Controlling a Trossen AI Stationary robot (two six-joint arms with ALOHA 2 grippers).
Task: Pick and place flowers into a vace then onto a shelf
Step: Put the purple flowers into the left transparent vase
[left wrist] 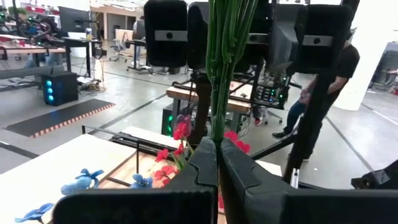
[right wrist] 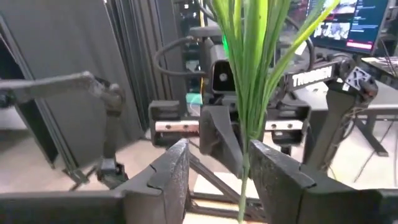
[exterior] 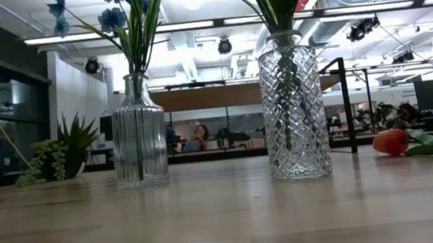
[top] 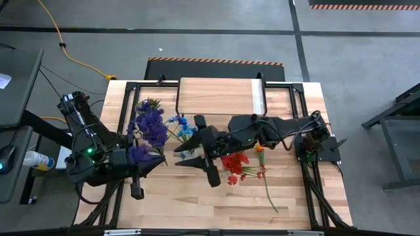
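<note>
We see the left gripper (top: pixel 155 164) clamped on purple flowers (top: pixel 149 128) at table left, blue flowers (top: pixel 180 126) beside, right gripper (top: pixel 186 159) fingers apart around green stems (right wrist: pixel 244 112), red flowers (top: pixel 236 164), orange flower (top: pixel 260 149), shelf (top: pixel 216 97) behind.

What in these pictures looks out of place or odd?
One orange flower lies flat on the table, outside both vases, its bloom resting beside the diamond-cut vase. Nothing looks spilled or broken.

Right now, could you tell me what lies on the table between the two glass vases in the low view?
Nothing: in the low view the tabletop is bare between the ribbed vase and the diamond-cut vase.
</note>
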